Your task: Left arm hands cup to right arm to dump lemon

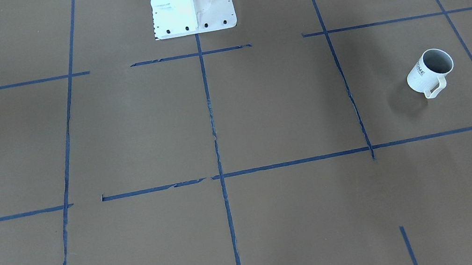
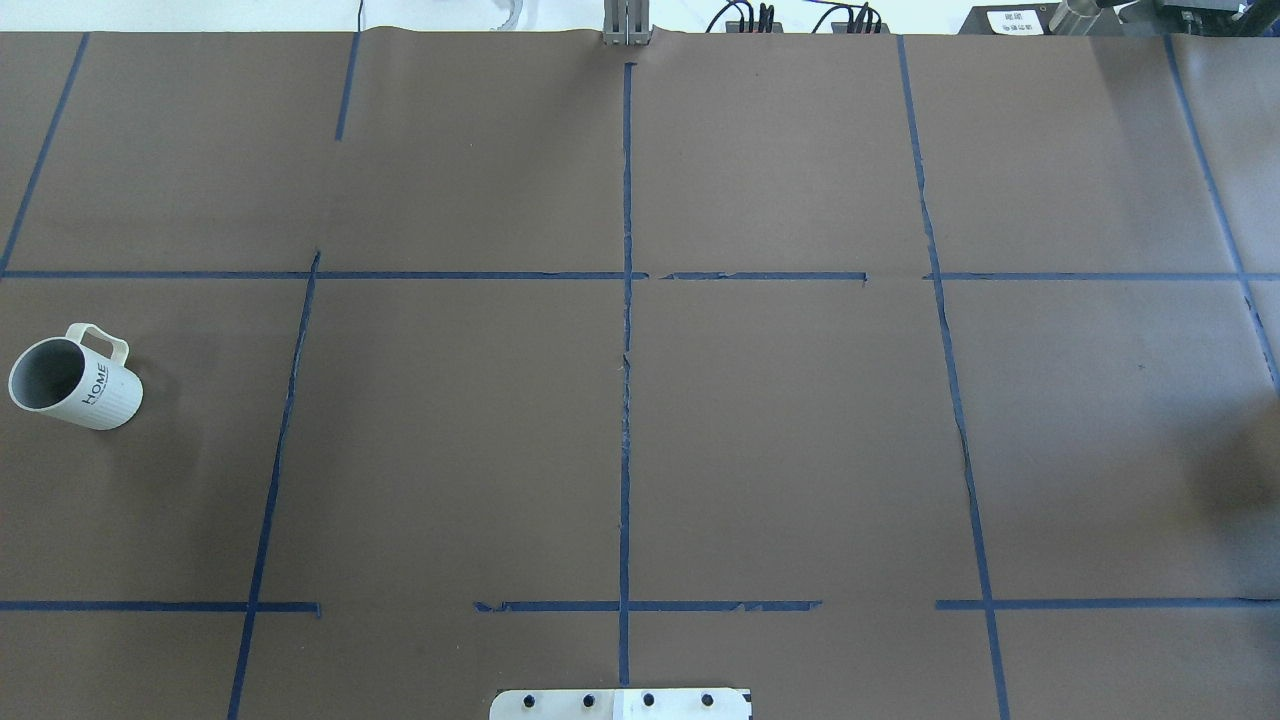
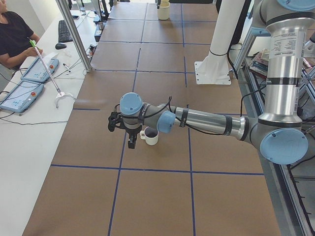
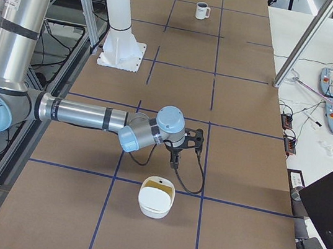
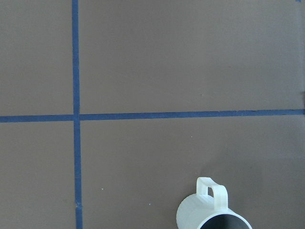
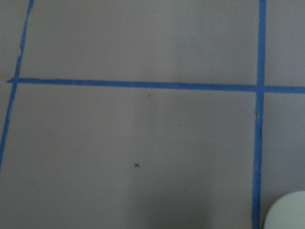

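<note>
— Two containers on the table (image 2: pixel 780 430), right?

— Yes. The cup (image 2: pixel 75 376) stands upright far out on the left side, handle turned to the far edge. What shows of its inside is plain grey.

— And the other?

— A white tub (image 4: pixel 152 211) at the right end, well apart from the cup, with a pale yellow inside. Whether that is lining or contents, I cannot tell.

— Where is the left gripper (image 3: pixel 130 141)?

— Pointing down, near the cup on its outer side, not touching it. Its wrist camera catches only the cup's rim and handle at the bottom edge.

— Fingers apart or together?

— I cannot tell; it shows properly only from the side. Same for the right gripper (image 4: pixel 174 160), which hangs pointing down near the tub, on the side towards the cup.
</note>
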Tool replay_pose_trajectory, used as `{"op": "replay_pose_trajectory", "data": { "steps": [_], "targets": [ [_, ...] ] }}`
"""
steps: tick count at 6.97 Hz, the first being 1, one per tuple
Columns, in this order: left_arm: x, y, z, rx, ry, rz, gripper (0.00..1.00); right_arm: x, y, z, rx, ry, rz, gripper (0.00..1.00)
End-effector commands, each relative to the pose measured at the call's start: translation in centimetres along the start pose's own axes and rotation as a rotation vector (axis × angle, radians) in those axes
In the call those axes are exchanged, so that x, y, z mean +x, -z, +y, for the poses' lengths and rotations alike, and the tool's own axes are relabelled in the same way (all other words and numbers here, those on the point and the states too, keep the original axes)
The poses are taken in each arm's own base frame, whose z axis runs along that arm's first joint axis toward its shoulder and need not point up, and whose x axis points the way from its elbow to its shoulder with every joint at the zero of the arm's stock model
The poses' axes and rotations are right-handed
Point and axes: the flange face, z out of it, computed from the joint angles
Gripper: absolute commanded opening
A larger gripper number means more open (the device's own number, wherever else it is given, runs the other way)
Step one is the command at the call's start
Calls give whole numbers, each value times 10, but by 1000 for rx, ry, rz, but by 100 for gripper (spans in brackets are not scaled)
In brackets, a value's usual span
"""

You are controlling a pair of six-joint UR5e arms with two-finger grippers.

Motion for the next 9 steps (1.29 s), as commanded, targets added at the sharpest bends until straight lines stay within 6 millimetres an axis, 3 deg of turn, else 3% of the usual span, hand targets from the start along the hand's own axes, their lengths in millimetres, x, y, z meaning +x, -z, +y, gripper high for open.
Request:
{"op": "replay_pose_trajectory", "data": {
  "steps": [1, 3, 5, 7, 9],
  "targets": [
    [-18, 9, 3, -25, -4, -13, 100, 32, 3, 23, -100, 12, 59, 100],
    [-22, 10, 4, -25, 8, -13, 100, 31, 47, 23, -153, 57, 87, 100],
    [-25, 8, 6, -50, -19, -15, 100, 8, 69, 20, -223, -36, 94, 100],
    [-34, 15, 7, -82, -18, -19, 100, 0, 76, 22, -239, -86, 84, 100],
    [-60, 27, 11, -77, 16, -22, 100, 11, 64, 23, -261, -101, 91, 100]
  ]
}}
